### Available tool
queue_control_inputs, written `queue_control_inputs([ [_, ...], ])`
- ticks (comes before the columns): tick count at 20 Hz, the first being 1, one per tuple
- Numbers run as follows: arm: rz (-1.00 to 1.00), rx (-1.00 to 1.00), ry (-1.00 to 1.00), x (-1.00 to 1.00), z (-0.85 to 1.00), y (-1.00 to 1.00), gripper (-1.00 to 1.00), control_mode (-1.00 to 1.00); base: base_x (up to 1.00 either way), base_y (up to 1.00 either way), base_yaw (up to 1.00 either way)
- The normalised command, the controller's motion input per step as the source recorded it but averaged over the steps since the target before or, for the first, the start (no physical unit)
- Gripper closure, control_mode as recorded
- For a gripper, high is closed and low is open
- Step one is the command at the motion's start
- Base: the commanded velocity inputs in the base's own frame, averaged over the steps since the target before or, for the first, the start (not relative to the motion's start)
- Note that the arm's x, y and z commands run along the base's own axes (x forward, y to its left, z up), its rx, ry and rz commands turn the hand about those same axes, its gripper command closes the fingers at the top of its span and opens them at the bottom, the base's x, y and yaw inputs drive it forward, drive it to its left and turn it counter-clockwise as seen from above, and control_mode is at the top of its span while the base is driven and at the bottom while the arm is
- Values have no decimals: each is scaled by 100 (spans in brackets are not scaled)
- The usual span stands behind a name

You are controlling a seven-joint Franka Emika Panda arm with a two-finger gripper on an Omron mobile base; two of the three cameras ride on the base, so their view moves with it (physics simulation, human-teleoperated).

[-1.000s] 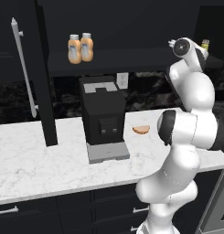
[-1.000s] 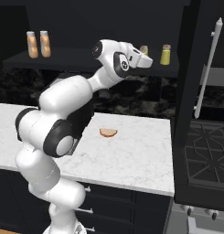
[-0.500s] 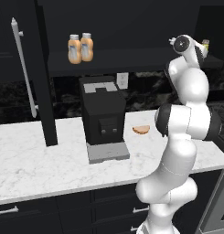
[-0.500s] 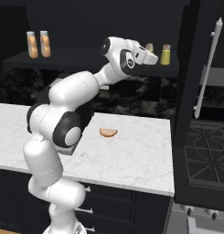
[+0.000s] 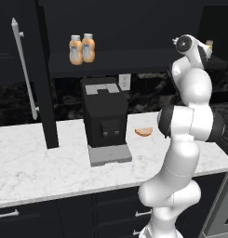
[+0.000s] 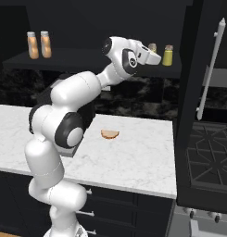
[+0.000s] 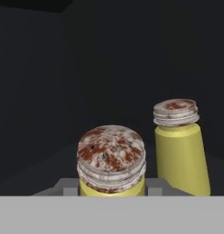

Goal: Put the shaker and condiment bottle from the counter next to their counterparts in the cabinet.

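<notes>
Black cabinet (image 5: 134, 60) fronts and a dark shelf take up most of what I see, with the white marble surface (image 5: 41, 162) below carrying a coffee machine (image 5: 105, 118) and a small brown bit of food (image 5: 144, 132). I have the arm stretched up to the shelf's right end. My hand (image 7: 112, 189) is at shelf level, and the hand view shows the shaker (image 7: 111, 157) sitting between the grey fingers (image 7: 65, 186), which press its yellow-green body on both sides, so I judge the hand to be clamped on it. Whether its base has reached the shelf I cannot tell.

Progress, as I read it: at the left of the shelf two orange bottles (image 5: 81, 48) stand side by side, touching or nearly so, so the condiment bottle appears to be placed beside its twin. No bottle or shaker is visible on the surface. What remains is letting go of the shaker beside its counterpart (image 7: 181, 151) and pulling the arm clear.

Both shakers are short yellow-green cylinders with mottled rust-and-grey ribbed caps. The one I hold sits nearer the camera, just beside the other, slightly apart; the right base view shows the counterpart (image 6: 168, 55) upright.
</notes>
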Motion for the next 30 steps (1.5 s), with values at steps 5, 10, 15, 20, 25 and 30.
queue_control_inputs([
  [5,-4,0,0,39,-23,-23,100,-100,0,0,0],
  [10,-4,0,6,43,-20,-26,100,-100,0,0,0],
  [15,-4,1,12,46,-18,-31,100,-100,0,0,0],
  [20,-4,1,10,48,-20,-36,100,-100,0,0,0],
  [25,-3,0,8,56,-24,-35,100,-100,0,0,0],
  [30,-3,0,8,57,-28,-31,-100,-100,0,0,0],
])
